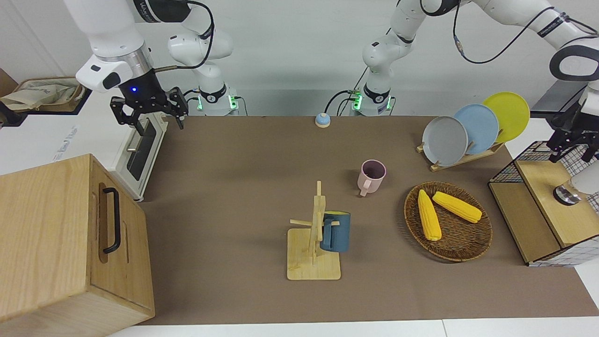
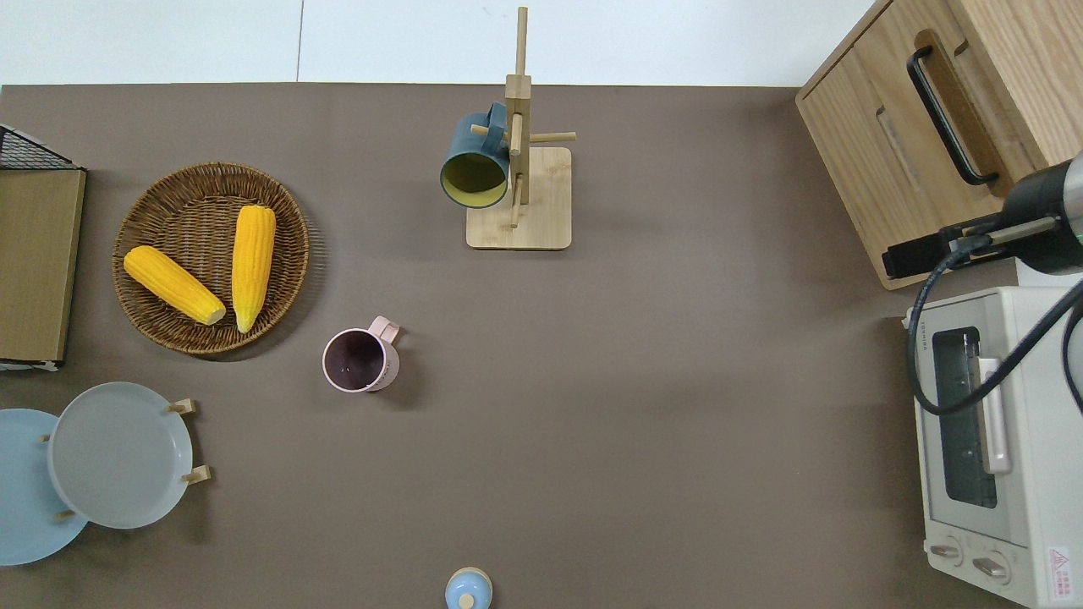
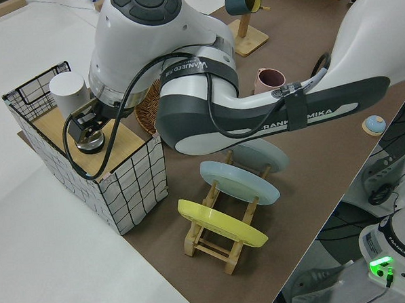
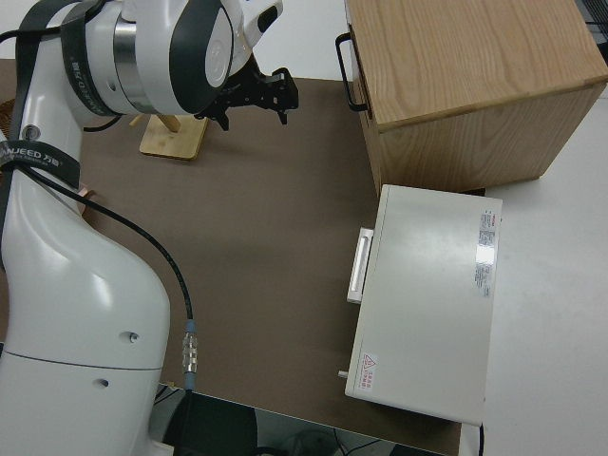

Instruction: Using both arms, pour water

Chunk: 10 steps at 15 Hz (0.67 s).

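A pink mug (image 1: 372,175) (image 2: 360,359) stands upright on the brown mat, mid-table. A dark blue mug (image 1: 336,231) (image 2: 474,161) hangs on a wooden mug rack (image 1: 313,269), farther from the robots. At the left arm's end, a white cylinder (image 3: 69,94) (image 1: 585,180) stands on the wooden shelf of a wire crate (image 3: 133,189). My left gripper (image 1: 572,152) (image 3: 86,127) hangs open over that shelf, beside the cylinder. My right gripper (image 1: 152,122) (image 4: 254,112) hangs open and empty above the toaster oven's (image 1: 140,150) door.
A wicker basket (image 1: 449,255) with two corn cobs sits beside the crate. Three plates stand in a wooden rack (image 1: 468,157) nearer the robots. A large wooden box (image 1: 56,243) and the toaster oven fill the right arm's end. A small blue bell (image 1: 322,120) sits between the arm bases.
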Motion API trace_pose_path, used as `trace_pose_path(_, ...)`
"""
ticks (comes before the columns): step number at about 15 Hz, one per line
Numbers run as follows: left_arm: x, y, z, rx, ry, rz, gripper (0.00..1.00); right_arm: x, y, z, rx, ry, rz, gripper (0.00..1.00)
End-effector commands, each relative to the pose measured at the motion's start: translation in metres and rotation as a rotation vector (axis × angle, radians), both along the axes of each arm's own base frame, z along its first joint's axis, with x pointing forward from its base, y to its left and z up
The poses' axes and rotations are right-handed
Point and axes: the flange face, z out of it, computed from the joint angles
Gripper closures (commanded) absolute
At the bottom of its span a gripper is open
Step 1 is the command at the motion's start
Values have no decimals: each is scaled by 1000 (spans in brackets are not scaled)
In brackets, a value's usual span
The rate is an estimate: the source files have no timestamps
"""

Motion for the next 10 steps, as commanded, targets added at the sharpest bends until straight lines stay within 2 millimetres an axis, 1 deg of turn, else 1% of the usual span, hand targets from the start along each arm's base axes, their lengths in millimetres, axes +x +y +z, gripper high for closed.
trace_pose_path(1,-16,-18,31,15,78,50,0,-3,-1,3,3,9,-14,15)
trace_pose_path(3,-28,-35,50,-23,115,71,0,-3,-1,3,3,9,-14,15)
trace_pose_path(4,-32,-48,58,-43,136,85,0,-3,-1,3,3,9,-14,15)
trace_pose_path(5,-34,-66,69,-23,171,98,0,-3,-1,3,3,9,-13,15)
trace_pose_path(7,-33,-99,76,-5,228,130,0,-3,-1,3,3,9,-14,15)
trace_pose_path(8,-34,-106,77,-12,245,147,0,-3,-1,3,3,9,-14,15)
trace_pose_path(10,-39,-112,81,-26,263,152,0,-3,-1,3,3,9,-14,15)
